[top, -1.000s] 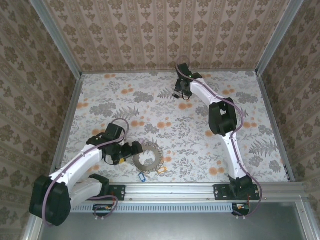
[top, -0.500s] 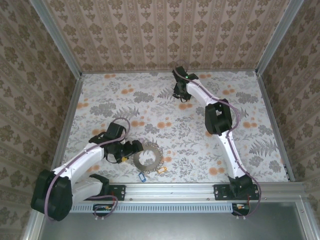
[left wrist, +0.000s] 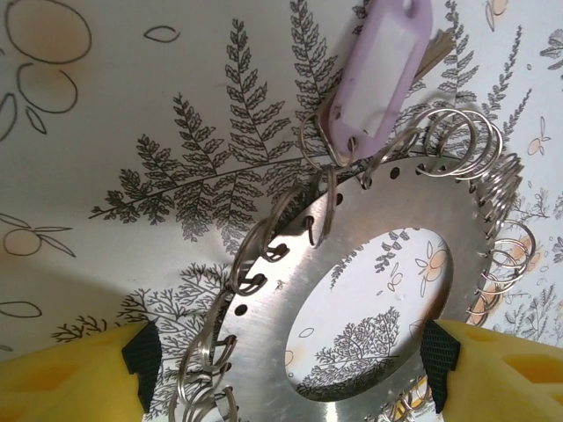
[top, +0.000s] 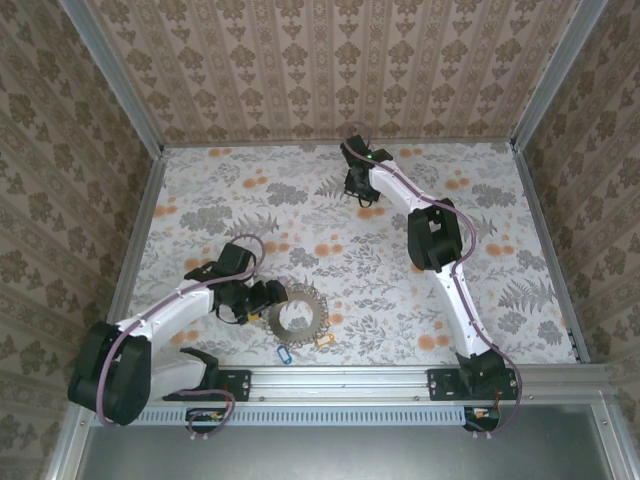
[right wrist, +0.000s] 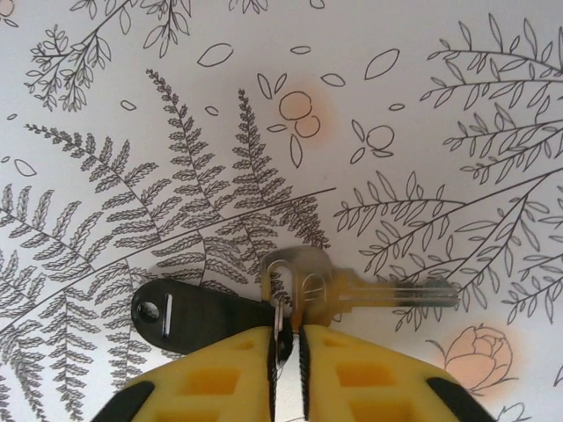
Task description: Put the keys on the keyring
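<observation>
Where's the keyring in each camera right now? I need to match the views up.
Top external: the keyring lies near the front edge, beside the left gripper.
Left wrist: the keyring spans lower centre, between the yellow fingers.
Right wrist: this camera looks at the keys, across the table.
Shared landmark: the plastic tag hanging off the ring.

Bright, even light, shadows faint and soft. In the left wrist view the keyring point(left wrist: 400, 195) shines palely; the yellow pads point(left wrist: 62, 380) blur at the bottom corners.
</observation>
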{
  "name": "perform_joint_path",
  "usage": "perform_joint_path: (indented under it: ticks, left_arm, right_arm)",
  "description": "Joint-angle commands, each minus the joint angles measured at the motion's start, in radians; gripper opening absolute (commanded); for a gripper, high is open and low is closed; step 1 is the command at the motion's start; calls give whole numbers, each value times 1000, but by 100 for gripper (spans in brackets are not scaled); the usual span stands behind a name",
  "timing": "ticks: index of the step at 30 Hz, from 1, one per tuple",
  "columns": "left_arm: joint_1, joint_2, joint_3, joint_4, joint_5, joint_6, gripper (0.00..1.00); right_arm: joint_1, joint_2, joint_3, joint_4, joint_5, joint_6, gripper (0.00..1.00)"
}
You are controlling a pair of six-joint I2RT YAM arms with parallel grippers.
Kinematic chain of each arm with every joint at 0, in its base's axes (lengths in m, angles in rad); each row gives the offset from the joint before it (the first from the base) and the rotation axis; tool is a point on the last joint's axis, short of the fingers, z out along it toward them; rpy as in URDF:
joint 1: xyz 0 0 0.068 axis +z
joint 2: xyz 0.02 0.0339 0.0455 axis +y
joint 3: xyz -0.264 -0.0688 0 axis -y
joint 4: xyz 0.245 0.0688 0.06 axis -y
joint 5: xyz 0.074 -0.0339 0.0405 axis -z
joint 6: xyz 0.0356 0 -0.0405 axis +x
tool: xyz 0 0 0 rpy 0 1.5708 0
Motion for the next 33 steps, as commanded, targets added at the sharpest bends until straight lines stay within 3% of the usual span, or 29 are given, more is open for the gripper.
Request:
perform_joint_path:
  ticks: [1, 6, 15, 20, 26, 33]
  left_arm:
    - [-6, 18, 18, 7, 13, 9, 81]
    - [-47, 70, 46, 30, 15, 11, 82]
    - [-114, 194, 140, 55, 18, 31, 81]
    - [-174, 274, 210, 61, 10, 42, 81]
    - [-248, 423, 347, 82, 34, 64, 80]
    - [-336, 651, 611, 56, 87, 126, 78]
  right_arm:
    - [-10, -28, -8, 2, 26, -23, 19]
    - [-17, -22, -8, 26, 20, -21, 21]
    - [-22, -26, -8, 19, 2, -43, 2]
    - [-28, -93, -44, 19, -48, -117, 0]
    - [-56, -302, -276, 84, -73, -196, 0]
    - [-103, -661, -776, 273, -74, -114, 0]
